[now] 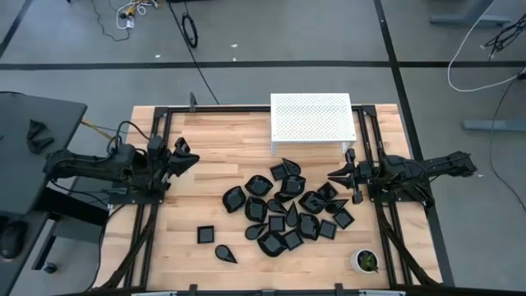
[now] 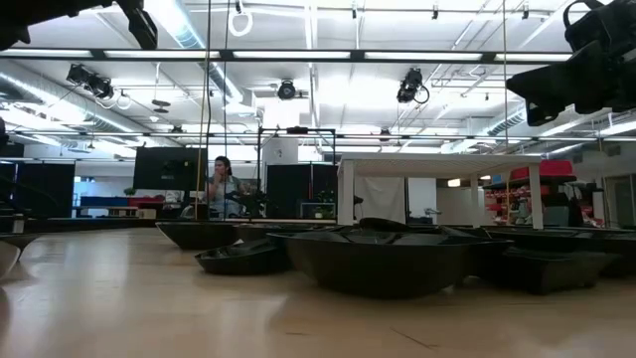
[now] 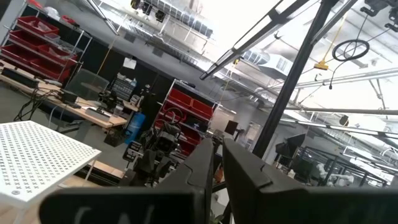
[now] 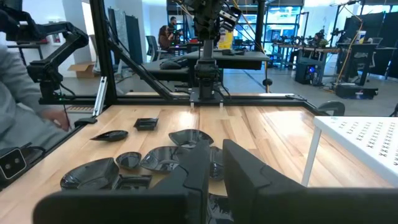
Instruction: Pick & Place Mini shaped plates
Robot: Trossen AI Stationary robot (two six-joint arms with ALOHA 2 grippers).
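Observation:
Several mini shaped plates (image 1: 288,205), glossy black, lie in a loose cluster on the wooden table right of centre, some overlapping. A square one (image 1: 205,234) and a teardrop one (image 1: 225,253) lie apart near the front. The low view shows the plates (image 2: 383,254) edge-on, and the right wrist view shows them (image 4: 168,155) ahead of the fingers. My left gripper (image 1: 191,158) hovers slightly open at the table's left and is tipped upward (image 3: 217,171). My right gripper (image 1: 333,175) hovers slightly open just right of the cluster, pointing level toward the left (image 4: 216,171). Neither touches a plate.
A white perforated rack (image 1: 312,122) stands at the far middle. A small white cup with green contents (image 1: 365,261) sits at the front right. Dark frame rails (image 1: 156,205) run along both sides. Bare wood (image 1: 205,189) lies left of the cluster. A person's sleeve (image 4: 18,93) shows beyond the table.

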